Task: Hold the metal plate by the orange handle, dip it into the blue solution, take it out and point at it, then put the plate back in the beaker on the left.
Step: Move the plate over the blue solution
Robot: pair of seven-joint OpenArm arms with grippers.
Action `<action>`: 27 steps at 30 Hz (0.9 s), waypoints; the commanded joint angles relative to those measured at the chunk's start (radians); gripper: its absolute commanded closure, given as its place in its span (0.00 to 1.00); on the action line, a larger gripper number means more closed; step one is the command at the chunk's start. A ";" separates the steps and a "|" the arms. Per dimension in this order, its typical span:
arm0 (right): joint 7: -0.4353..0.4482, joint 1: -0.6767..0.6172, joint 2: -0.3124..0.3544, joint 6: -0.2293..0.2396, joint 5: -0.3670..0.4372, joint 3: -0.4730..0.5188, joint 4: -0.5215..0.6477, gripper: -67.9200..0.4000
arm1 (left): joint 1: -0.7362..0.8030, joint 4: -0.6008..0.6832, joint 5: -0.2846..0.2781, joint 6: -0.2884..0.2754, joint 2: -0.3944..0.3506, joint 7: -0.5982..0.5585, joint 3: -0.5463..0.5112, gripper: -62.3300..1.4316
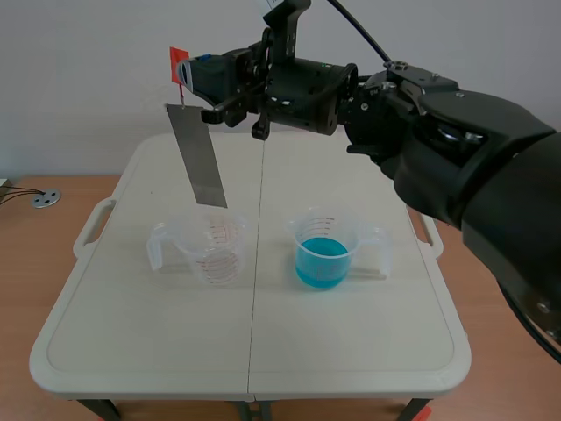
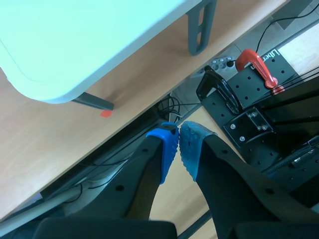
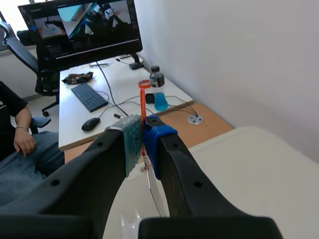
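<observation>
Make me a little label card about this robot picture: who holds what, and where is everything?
Grip: right end effector shut on the orange handle, raised high
Plate: metal plate hangs tilted above the empty beaker
Liquid: beaker of blue solution stands to the right of the empty one
Other arm: left end effector shut on nothing, down beside the table

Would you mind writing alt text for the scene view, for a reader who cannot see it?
The right arm lies across the top, its jaws shut on the orange handle of a metal plate hanging tilted above the clear beaker; a beaker of blue solution stands beside it on the white table.
</observation>
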 commanded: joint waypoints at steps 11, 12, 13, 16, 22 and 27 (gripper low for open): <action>-0.043 -0.007 0.125 0.015 0.143 0.003 0.220 0.98 | -0.020 0.011 0.002 -0.002 0.000 -0.071 -0.003 0.87; -0.049 -0.007 0.138 0.015 0.158 0.003 0.237 0.97 | -0.024 0.011 0.002 -0.002 0.000 -0.071 -0.003 0.87; -0.058 -0.007 0.152 0.015 0.177 0.003 0.256 0.97 | -0.026 0.013 0.003 -0.002 0.000 -0.071 -0.004 0.87; -0.081 -0.007 0.192 0.015 0.224 0.006 0.311 0.98 | -0.031 0.025 0.006 -0.002 0.000 -0.076 -0.016 0.87; -0.126 -0.007 0.264 0.015 0.311 0.032 0.388 0.97 | -0.042 0.061 0.006 -0.002 -0.001 -0.133 -0.052 0.87; -0.153 -0.026 0.311 0.015 0.355 0.074 0.405 0.98 | -0.042 0.077 0.006 -0.002 -0.001 -0.185 -0.076 0.87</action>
